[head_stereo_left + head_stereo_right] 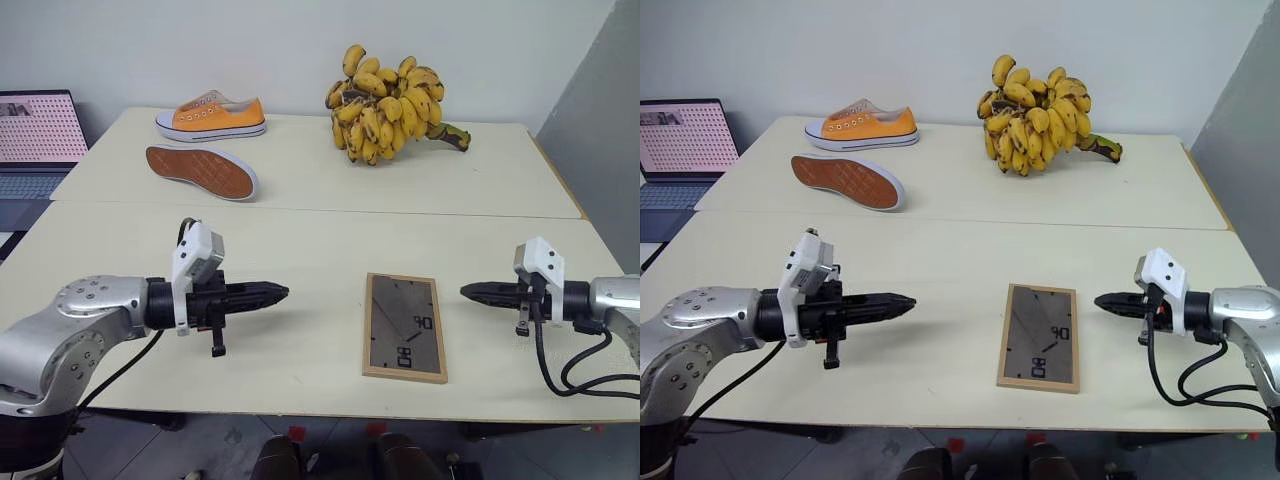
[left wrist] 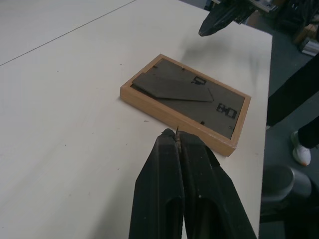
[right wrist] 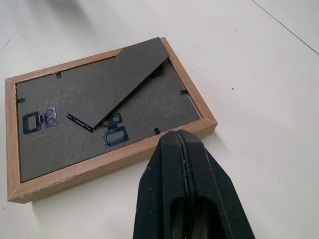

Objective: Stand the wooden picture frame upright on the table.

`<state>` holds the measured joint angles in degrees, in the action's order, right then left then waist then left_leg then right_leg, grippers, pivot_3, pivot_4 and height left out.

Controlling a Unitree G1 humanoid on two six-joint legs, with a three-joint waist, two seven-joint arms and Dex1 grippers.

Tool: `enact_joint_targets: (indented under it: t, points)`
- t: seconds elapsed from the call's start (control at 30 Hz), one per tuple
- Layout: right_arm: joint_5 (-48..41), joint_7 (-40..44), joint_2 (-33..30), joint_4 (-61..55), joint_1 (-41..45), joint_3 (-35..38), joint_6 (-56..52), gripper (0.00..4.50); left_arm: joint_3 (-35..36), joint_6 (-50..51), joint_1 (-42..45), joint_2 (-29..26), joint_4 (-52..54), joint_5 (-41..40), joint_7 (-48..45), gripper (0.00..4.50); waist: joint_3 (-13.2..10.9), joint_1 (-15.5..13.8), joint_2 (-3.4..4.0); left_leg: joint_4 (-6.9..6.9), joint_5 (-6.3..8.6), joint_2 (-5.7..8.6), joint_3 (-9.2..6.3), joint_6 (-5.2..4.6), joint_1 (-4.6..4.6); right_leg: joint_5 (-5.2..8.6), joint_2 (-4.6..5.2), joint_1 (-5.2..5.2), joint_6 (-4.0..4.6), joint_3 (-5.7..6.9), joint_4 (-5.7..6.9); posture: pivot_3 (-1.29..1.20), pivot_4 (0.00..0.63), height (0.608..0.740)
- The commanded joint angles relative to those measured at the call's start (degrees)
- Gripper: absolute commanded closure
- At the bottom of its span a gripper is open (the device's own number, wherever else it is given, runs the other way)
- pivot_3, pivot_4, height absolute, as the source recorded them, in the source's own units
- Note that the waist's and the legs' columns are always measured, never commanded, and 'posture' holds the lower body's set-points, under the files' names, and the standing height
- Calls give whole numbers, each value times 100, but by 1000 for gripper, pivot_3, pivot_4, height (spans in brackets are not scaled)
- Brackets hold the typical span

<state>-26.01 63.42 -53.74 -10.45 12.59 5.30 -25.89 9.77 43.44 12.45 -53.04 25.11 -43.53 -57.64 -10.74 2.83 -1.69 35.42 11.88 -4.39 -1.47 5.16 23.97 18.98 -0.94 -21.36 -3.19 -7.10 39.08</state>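
Note:
The wooden picture frame lies flat and face down near the front edge of the cream table. Its dark back with the stand flap faces up. My left gripper hovers to the left of the frame, shut and empty, pointing toward it. My right gripper hovers just right of the frame's far corner, also shut with nothing held. Both stand a short way off the frame. In the wrist views the shut fingers point at the frame, and so does the right gripper.
At the back of the table are an upright orange shoe, a second shoe on its side showing its sole, and a bunch of bananas. A laptop stands off the table's left side.

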Motion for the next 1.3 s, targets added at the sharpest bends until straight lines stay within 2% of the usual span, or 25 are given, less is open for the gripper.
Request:
enact_joint_targets:
  t: [0.03,0.47,0.8,1.0,1.2,1.3]
  points:
    - [-111,-58,0,-187,107,176,-84,4498,-99,-238,21,35,62,287,134,4437,0,-1,0,0,0,0,0,0,0,0,0,0,0,0,0,0,150,740]
    - [-77,-193,89,-292,3,183,-101,4498,-72,-39,383,232,-18,93,229,4437,0,-9,0,33,1,0,-3,-1,5,-2,0,6,-4,1,9,0,150,740]
    - [76,-452,195,-439,-275,184,4,4498,-191,-152,794,397,-444,338,294,4437,0,-14,0,45,1,0,-6,-2,6,-4,-1,9,-8,2,16,0,150,740]
    - [550,-707,332,-382,-668,12,413,4498,-944,-482,1254,640,-1298,1175,386,4437,1,-32,-1,56,1,4,-8,-2,3,-4,-2,10,-8,2,31,0,150,740]
    - [693,-772,462,-428,-946,-30,497,4498,-1657,-780,1361,1017,-1622,1740,244,4437,1,-58,-1,61,1,6,-6,-2,4,-4,-2,6,-8,-2,48,0,150,740]
    - [813,-895,616,-344,-1014,-110,586,4498,-2133,-929,1489,1370,-1838,1959,85,4437,1,-65,0,63,0,5,-6,-2,4,-4,-2,3,-8,-3,58,0,150,740]
